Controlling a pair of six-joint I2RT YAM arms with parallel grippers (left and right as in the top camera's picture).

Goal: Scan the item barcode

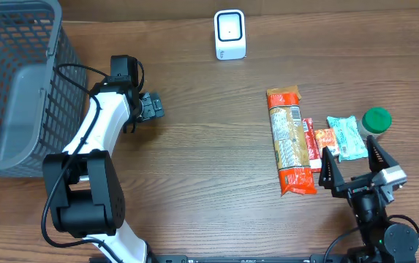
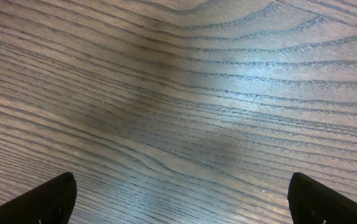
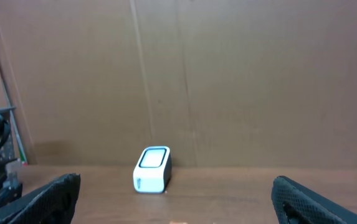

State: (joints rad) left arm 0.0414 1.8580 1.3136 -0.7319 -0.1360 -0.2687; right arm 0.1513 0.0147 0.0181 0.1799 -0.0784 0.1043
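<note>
A white barcode scanner stands at the back of the table, its window facing forward; the right wrist view shows the scanner far ahead. Several items lie at the right: a long orange packet, a small red packet, a teal packet and a green-lidded jar. My right gripper stands open just in front of the teal packet, holding nothing. My left gripper is open over bare wood at the left, its black fingertips wide apart.
A grey mesh basket fills the far left corner, beside the left arm. A brown cardboard wall rises behind the table.
</note>
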